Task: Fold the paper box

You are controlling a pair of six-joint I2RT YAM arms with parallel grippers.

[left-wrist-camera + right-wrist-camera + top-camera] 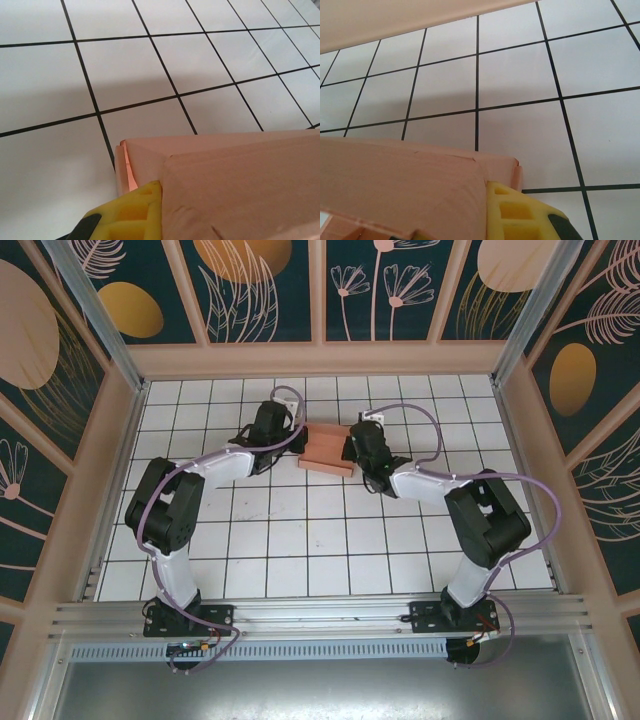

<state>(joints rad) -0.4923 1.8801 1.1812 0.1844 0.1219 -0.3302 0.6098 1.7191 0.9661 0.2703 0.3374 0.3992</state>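
Pressing in from either end, the closed left pincer point(297, 448) and closed right pincer point(350, 447) flank the paper box point(327, 450) on the desk point(300, 540), upper centre of the overhead frame, seemingly squaring near-finished walls; the next move likely demands gentle, even pressure.

The box point(328, 448) sits on the bench point(300, 540), toward its far side and about midway across. The left claw point(298, 445) is at the box's left end and the right claw point(352, 448) at its right end, so the box lies between them. Each claw's pad point(131, 215) touches the box's edge. The arm bases point(185, 618) stand at the bench's near edge, well apart from the box.
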